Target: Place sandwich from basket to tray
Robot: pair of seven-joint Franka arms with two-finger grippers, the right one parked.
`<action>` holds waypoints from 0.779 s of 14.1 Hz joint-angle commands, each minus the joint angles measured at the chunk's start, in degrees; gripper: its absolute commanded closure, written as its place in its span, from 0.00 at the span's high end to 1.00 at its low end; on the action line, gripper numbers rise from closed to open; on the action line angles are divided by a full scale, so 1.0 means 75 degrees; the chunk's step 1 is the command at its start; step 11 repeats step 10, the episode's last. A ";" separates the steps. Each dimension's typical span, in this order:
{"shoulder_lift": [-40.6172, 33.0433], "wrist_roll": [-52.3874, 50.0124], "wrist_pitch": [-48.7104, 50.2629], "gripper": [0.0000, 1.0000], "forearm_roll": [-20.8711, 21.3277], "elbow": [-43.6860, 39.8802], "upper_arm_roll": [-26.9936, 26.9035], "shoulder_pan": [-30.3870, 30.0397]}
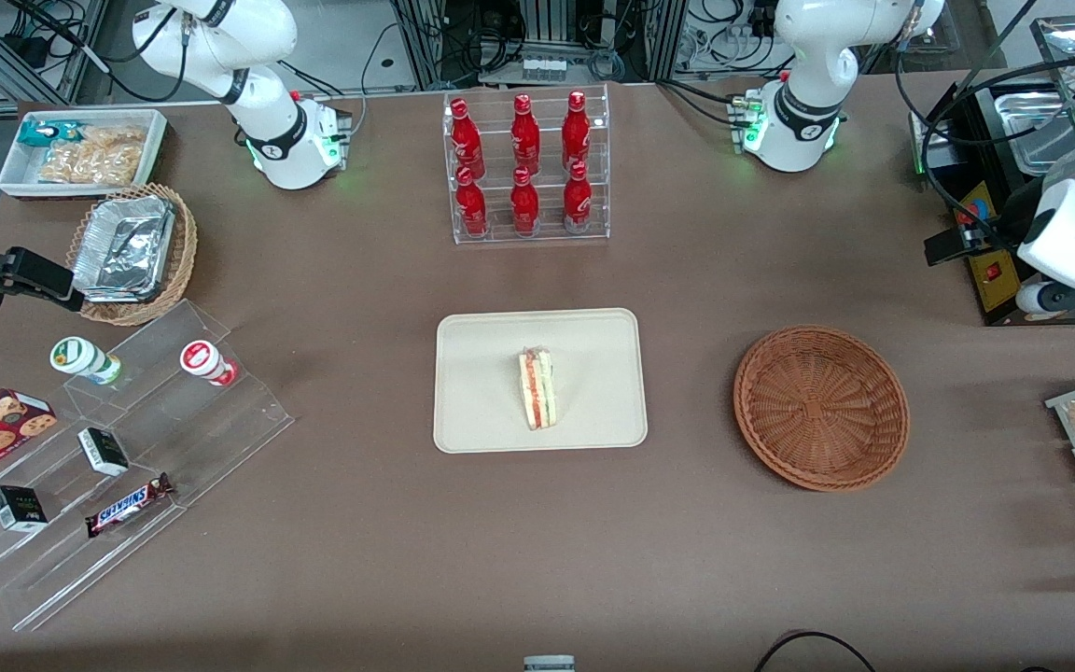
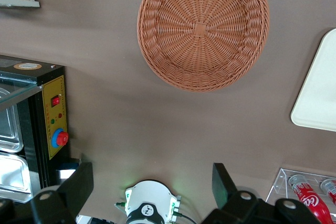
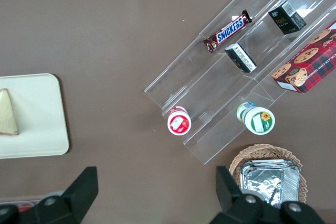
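Wedge sandwich (image 1: 537,387) on tray (image 1: 481,411), jaws (image 2: 152,182) apart

- The front camera looks steeply down from high above the table (image 1: 360,560), facing both arm bases, with the tray (image 1: 481,373) mid-frame.
- My left wrist camera faces straight down from well above the basket (image 2: 203,27), past my gripper (image 2: 152,184), its fingers spread wide.
- Front and left wrist views share basket and tray edge.
- The right wrist camera, also high, shares the tray's other end.
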State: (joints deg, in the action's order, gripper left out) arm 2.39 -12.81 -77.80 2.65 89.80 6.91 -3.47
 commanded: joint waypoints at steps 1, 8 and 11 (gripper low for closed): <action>-0.0295 0.0055 -0.0021 1.00 -0.0060 0.0167 0.0050 0.0041; -0.0541 0.0055 -0.0068 1.00 -0.0107 0.0448 0.1069 -0.1070; -0.0541 0.0055 -0.0092 1.00 -0.0107 0.0460 0.1129 -0.1096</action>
